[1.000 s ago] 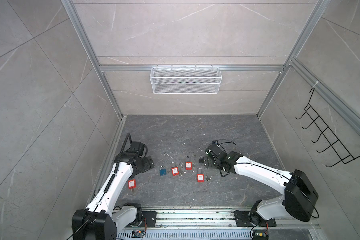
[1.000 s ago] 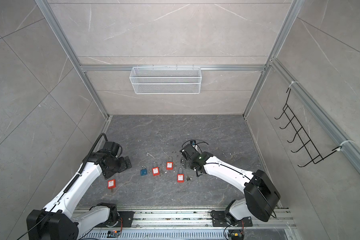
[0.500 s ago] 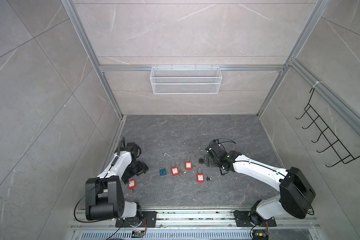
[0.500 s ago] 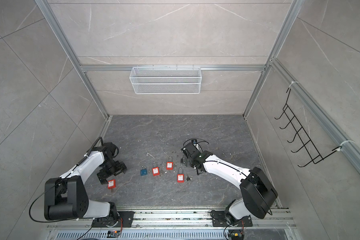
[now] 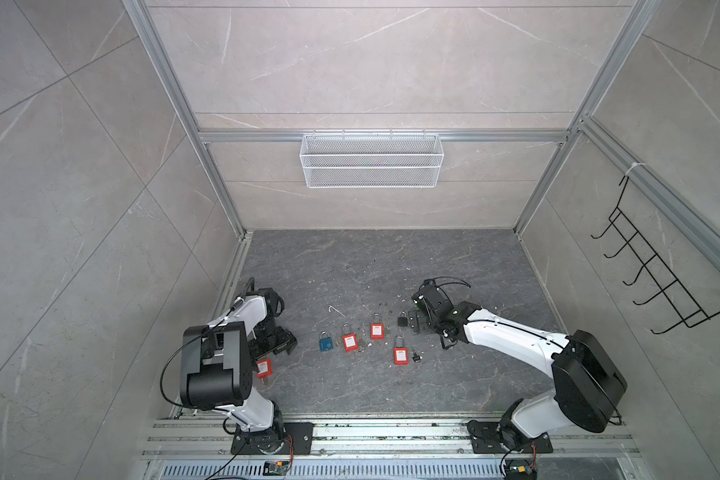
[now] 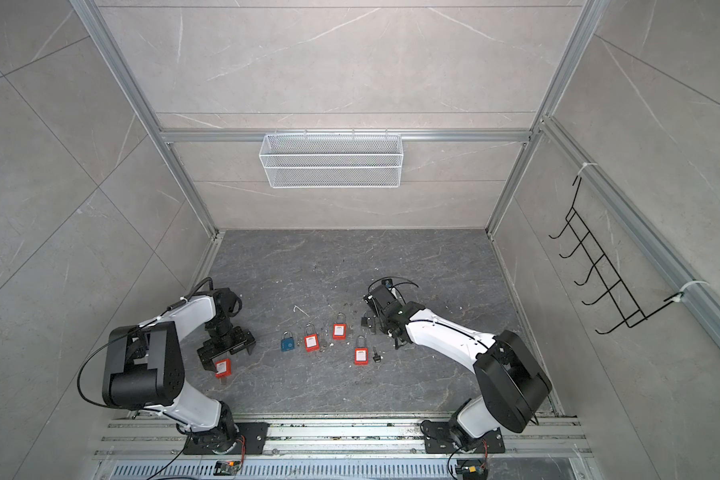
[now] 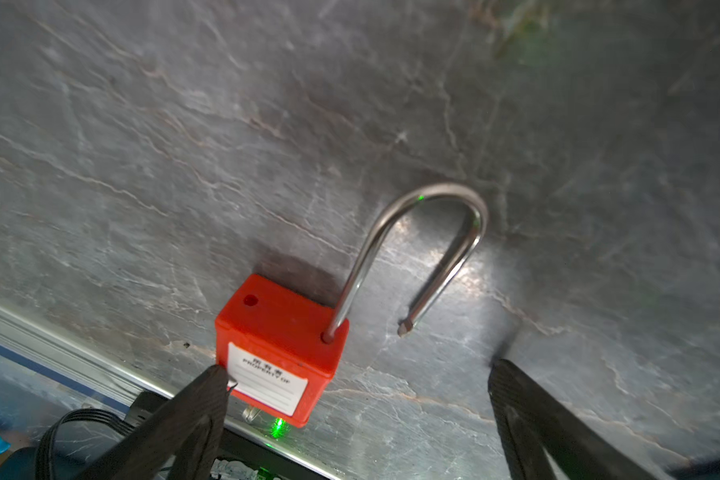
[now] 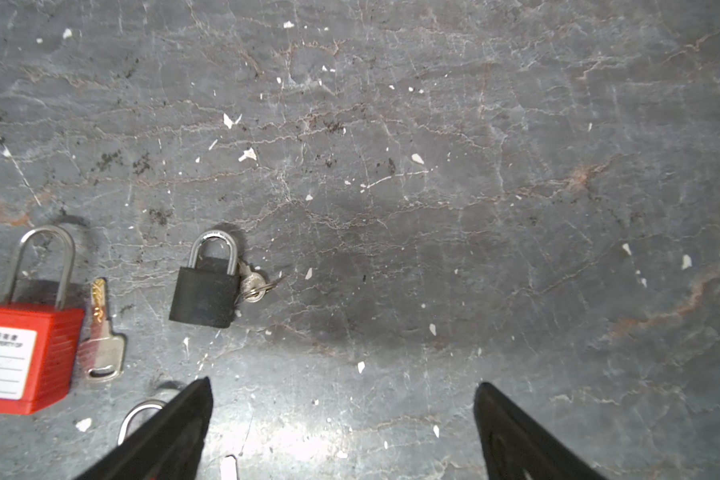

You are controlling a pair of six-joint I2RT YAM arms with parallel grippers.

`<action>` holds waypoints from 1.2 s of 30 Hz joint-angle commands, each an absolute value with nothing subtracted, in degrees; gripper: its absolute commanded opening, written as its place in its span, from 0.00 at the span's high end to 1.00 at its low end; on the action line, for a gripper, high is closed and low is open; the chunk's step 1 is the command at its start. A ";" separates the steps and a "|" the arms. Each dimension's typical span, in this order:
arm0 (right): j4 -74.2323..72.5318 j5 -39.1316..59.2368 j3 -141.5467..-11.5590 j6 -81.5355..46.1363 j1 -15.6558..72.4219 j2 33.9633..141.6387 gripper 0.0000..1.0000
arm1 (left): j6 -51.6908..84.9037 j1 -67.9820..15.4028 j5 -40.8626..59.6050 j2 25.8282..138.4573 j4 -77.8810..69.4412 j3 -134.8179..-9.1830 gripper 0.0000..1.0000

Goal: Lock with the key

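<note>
Left jaws are spread wide and holding nothing. They hover low over a red padlock (image 7: 279, 349) lying flat on the worktop (image 5: 391, 266), over on the left side. Its shackle (image 7: 429, 232) is popped open, with the free end clear of the body. 1 fingertip (image 7: 208, 386) overlaps the label corner in the left wrist view, but I can't tell if it's actually touching. A metal bit (image 7: 251, 413) pokes out from the body's far end, and I can't tell if that's a key.

Right jaws are wide open too, empty, sitting just beside a small black padlock (image 8: 204, 297). Its loop is shut, and a little key (image 8: 253, 284) lies against its side.

Between the arms, in both top views, a blue padlock (image 5: 325, 343) and 3 more red padlocks (image 5: 377, 330) sit in a loose row, 1 of them with a silver key (image 8: 102, 345) right next to it.
</note>
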State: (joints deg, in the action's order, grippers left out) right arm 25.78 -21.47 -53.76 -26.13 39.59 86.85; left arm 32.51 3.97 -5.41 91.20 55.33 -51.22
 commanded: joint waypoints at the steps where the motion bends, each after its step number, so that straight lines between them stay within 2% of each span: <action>1: 25.00 -21.81 -53.11 -24.53 39.05 86.95 0.00 | 32.48 3.65 1.60 90.80 51.78 -52.63 0.01; 11: 25.61 -18.59 -53.72 -24.17 38.94 86.19 0.03 | 43.64 -2.40 11.49 86.91 41.73 -48.53 0.01; 13: 26.10 -18.19 -53.97 -23.88 38.94 85.64 0.04 | 43.23 -3.05 9.76 86.14 43.15 -49.33 0.01; 18: 26.59 -16.77 -53.57 -24.07 38.97 84.30 0.05 | 38.60 -0.84 -1.81 80.37 54.41 -53.72 0.01; 22: 26.55 -14.75 -54.01 -24.43 38.95 84.78 0.06 | 34.09 4.60 -2.86 79.00 57.79 -54.21 0.01; 26: 26.92 -13.72 -54.40 -24.43 38.97 85.29 0.06 | 31.04 9.65 -4.43 82.82 59.32 -54.41 0.00; 31: 27.58 -14.23 -53.93 -24.17 38.98 84.91 0.06 | 30.34 10.82 -7.28 87.94 59.68 -55.63 0.00; 36: 27.61 -14.63 -53.39 -24.30 39.09 85.07 0.06 | 30.72 10.90 -4.68 90.34 57.49 -53.64 0.00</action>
State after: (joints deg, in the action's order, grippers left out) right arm 26.09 -14.52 -53.78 -24.56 39.18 85.60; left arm 31.44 10.61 -4.95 90.50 56.80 -53.74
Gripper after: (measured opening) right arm 0.941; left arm 0.995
